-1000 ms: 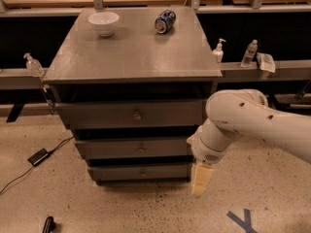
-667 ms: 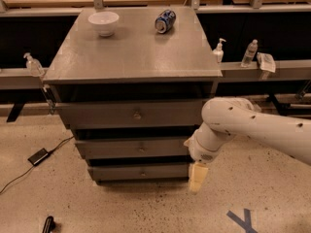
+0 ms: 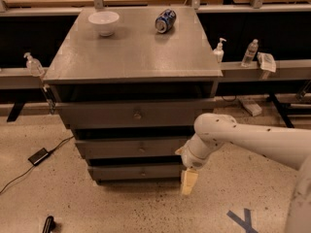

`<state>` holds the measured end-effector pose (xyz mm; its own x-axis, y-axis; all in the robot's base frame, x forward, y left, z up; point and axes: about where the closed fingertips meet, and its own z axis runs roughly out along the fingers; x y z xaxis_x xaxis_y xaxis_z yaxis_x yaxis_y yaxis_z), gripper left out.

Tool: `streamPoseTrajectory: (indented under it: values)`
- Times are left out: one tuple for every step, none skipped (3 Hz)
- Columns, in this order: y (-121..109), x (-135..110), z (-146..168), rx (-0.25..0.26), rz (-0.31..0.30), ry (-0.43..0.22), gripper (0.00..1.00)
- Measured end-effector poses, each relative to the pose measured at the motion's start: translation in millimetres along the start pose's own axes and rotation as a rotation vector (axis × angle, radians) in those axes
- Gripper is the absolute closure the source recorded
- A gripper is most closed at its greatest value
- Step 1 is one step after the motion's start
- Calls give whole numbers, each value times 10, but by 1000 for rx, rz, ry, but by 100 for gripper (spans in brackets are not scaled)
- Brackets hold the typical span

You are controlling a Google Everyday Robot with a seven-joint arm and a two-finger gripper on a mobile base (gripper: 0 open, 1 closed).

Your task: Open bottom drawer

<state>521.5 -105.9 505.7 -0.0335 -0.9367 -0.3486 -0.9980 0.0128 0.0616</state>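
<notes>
The bottom drawer (image 3: 136,172) is the lowest and slimmest of the three grey fronts in the cabinet (image 3: 131,57), close to the speckled floor. The gripper (image 3: 189,181) hangs pointing downward just beside the drawer's right end (whether it is spread or pressed together cannot be told). On the cabinet top, well apart, sit a white bowl (image 3: 103,22) and a blue can (image 3: 165,20) lying on its side.

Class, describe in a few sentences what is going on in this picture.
A robot arm reaches in from the right toward a grey cabinet with three drawers. Its end effector hangs pointing down by the right end of the bottom drawer. All three drawers look shut. A white bowl and a can sit on top.
</notes>
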Motion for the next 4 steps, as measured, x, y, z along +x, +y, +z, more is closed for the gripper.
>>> streamPoseTrajectory:
  values:
    - [-116, 72, 547, -42, -1, -36, 0]
    - [-114, 73, 557, -43, 0, -35, 0]
    - [-130, 142, 764, -68, 18, 15, 0]
    - [-172, 229, 1169, -113, 24, 20, 0]
